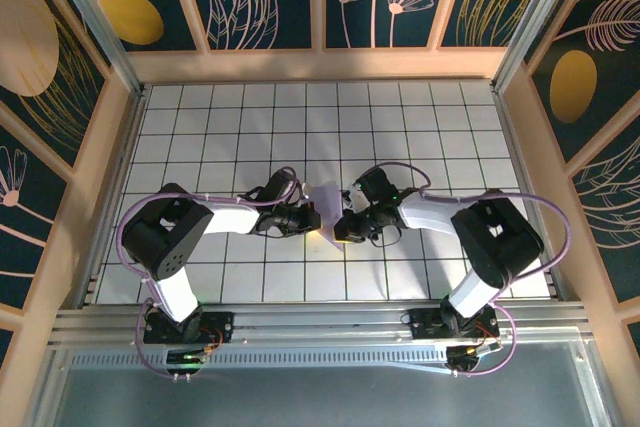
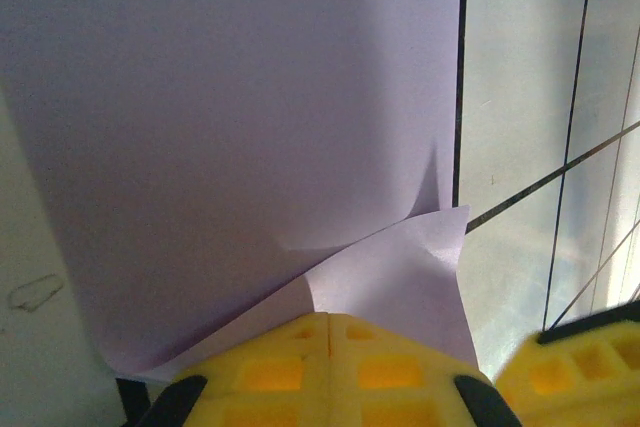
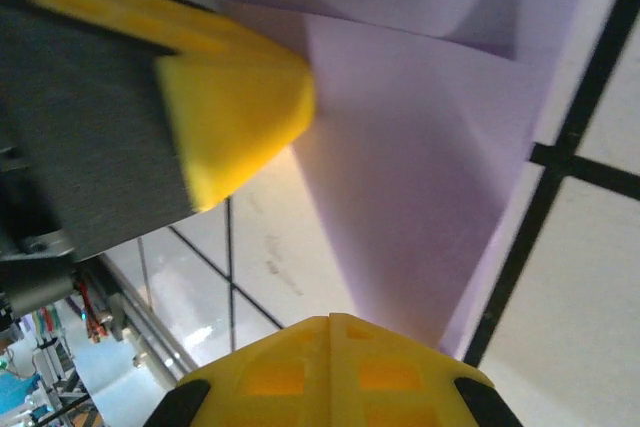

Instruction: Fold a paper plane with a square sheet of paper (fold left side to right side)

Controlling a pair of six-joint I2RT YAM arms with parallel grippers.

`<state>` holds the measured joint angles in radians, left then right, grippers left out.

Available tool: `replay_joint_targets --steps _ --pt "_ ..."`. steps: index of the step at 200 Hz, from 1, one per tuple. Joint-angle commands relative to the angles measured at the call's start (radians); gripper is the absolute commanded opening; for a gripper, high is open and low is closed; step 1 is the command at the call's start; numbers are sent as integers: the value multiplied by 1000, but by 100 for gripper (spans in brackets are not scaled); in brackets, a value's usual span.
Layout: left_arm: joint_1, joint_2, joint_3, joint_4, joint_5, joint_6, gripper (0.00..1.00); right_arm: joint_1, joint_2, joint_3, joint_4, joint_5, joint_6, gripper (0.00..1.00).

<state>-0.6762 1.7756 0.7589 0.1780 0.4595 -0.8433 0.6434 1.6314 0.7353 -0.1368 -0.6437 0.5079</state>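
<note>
Sheet's mid-bench (image 1: 420, 127), between the two arms. The square sheet of paper (image 1: 325, 195) is partly lifted, one flap curled over the rest (image 2: 250, 147). Left pincer (image 1: 308, 219) has its jaws together, clamped on the folded-over corner (image 2: 328, 325). Right pincer (image 1: 343, 230) also has its jaws together (image 3: 330, 327), with the sheet's (image 3: 420, 167) lower edge running in behind the tips. Can't tell if the right one actually pinches it. Both pincers sit just beside each other.
</note>
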Motion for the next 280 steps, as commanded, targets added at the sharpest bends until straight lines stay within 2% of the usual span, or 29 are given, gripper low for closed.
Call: replay_joint_targets --steps 1,68,107,162,280 --pt "0 22 6 -53 -40 16 0 9 28 8 26 41 15 0" --pt "0 -71 -6 -11 -36 10 1 9 77 -8 -72 150 -2 0" --pt "-11 -145 -57 58 32 -27 0 12 90 -14 -87 185 3 0" --pt "-63 -68 -14 64 32 -34 0 15 96 -2 -98 198 3 0" --pt "-62 5 9 17 -33 -37 0 24 94 -5 -133 235 -8 0"
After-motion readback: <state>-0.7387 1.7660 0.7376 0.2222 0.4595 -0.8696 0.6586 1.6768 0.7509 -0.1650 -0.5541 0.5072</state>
